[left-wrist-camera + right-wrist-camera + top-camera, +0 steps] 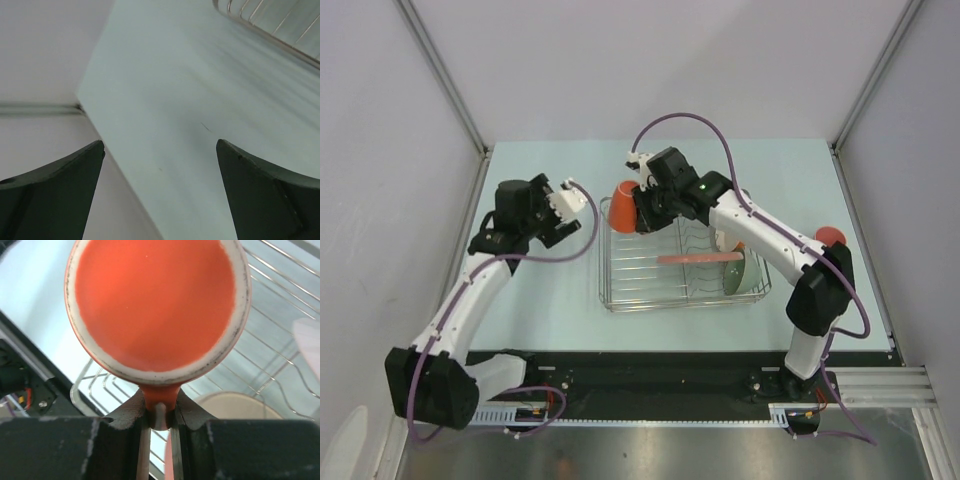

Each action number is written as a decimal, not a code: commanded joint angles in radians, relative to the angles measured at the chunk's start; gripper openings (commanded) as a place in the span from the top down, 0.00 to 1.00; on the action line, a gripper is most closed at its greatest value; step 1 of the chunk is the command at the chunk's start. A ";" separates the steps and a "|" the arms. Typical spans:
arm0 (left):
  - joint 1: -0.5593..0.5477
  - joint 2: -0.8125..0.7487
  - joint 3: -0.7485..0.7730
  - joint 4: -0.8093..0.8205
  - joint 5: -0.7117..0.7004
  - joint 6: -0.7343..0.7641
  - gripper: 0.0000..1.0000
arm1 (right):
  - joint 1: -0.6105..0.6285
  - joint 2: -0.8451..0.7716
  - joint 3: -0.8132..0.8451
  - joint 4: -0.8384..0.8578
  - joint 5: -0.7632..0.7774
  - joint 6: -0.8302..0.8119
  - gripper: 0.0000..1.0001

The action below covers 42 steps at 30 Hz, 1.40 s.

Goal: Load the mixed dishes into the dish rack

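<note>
The orange mug [623, 195] hangs over the far left corner of the dish rack [620, 290], a silver wire rack. My right gripper [636, 212] is shut on its handle. In the right wrist view the mug [155, 305] shows a round orange face with a pale ring, and the handle [161, 392] is pinched between the pads of the right gripper [160, 407]. A pink plate [700, 258] stands on edge in the rack beside a pale green bowl [753, 272]. My left gripper [575, 215] is open left of the rack, with bare table between its fingers [65, 190].
A white and orange dish [728, 242] sits half hidden under the right arm. An orange object [830, 236] lies on the table by the right wall. Grey walls close in the table on the left, back and right. The rack's corner [270, 30] shows in the left wrist view.
</note>
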 commanded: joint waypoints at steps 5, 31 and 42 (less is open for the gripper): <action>0.145 0.128 0.147 -0.274 0.218 -0.455 0.00 | 0.012 0.049 0.023 0.080 0.072 -0.052 1.00; 0.168 0.366 0.313 -0.324 0.334 -0.613 0.00 | 0.117 0.251 0.034 0.240 0.365 -0.219 1.00; 0.169 0.347 0.305 -0.286 0.308 -0.601 0.00 | 0.095 0.247 -0.086 0.372 0.423 -0.196 1.00</action>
